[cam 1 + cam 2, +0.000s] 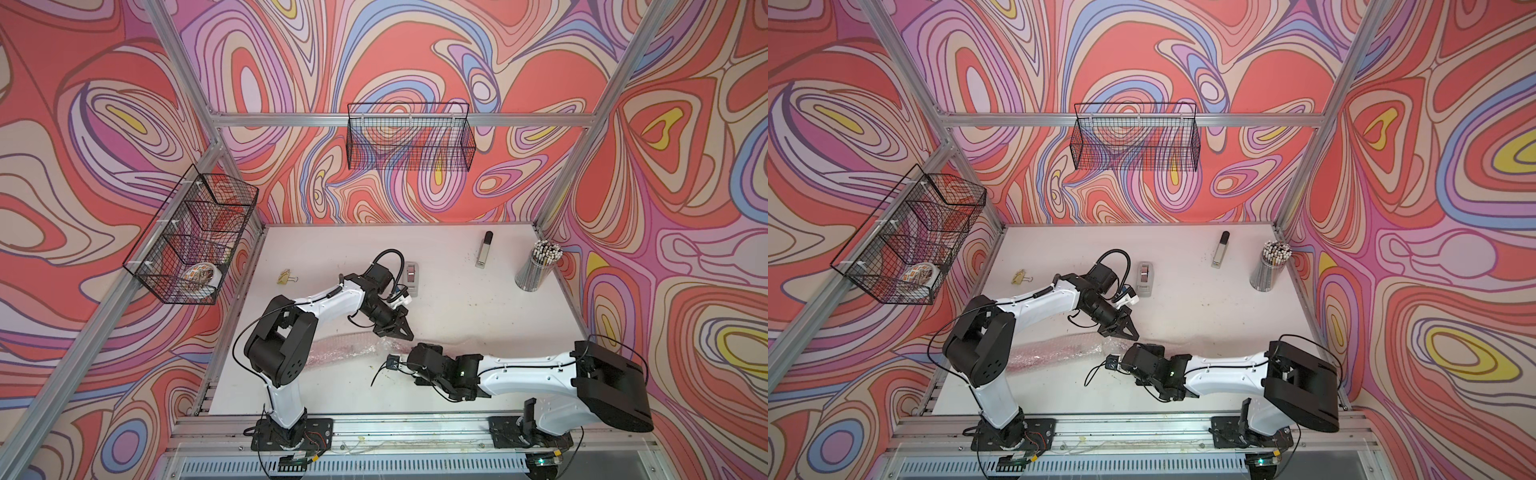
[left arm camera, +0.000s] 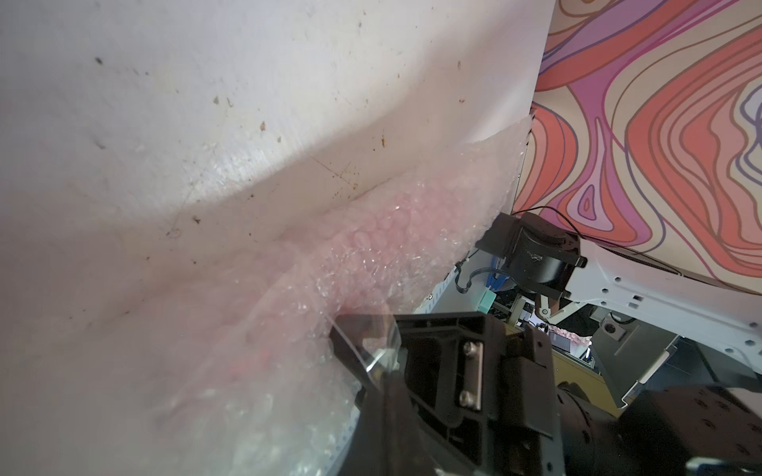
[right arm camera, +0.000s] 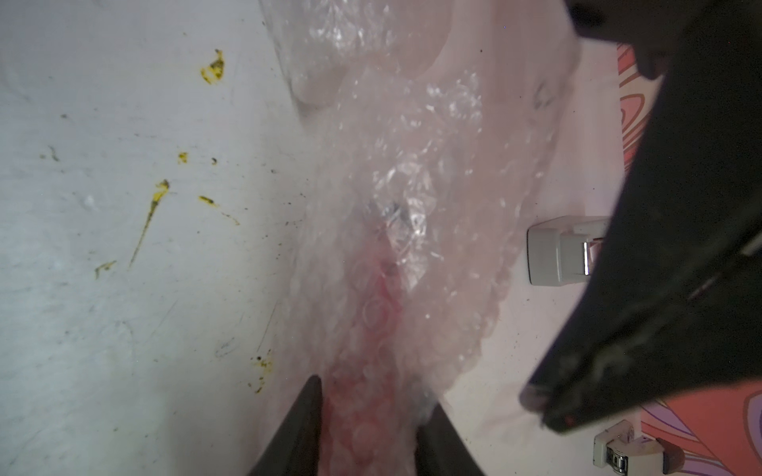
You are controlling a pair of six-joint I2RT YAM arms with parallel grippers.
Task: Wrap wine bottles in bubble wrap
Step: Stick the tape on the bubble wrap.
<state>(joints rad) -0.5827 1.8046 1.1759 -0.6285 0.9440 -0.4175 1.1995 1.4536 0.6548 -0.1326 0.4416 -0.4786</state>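
A clear bubble-wrap roll (image 1: 345, 347), red-pink within, is laid on the white table (image 1: 478, 316) between both arms. It is gripped between the part-open right gripper (image 3: 375, 391). The left gripper (image 1: 409, 335) is closed at its crumpled end; any hold cannot be told. A grey tape dispenser (image 1: 411, 276) is partly screened by the left arm.

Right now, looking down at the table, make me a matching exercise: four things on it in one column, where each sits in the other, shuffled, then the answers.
Things:
1. tape dispenser
2. pencil cup
3. binder clips
4. bubble-wrapped bottle

Places:
A. far right corner, standing upright
B. near side, lying flat, pinkish
C. toward the left edge, gold
D. around the middle, grey

Pairs: 1-D, 2-A, 3-C, 4-B
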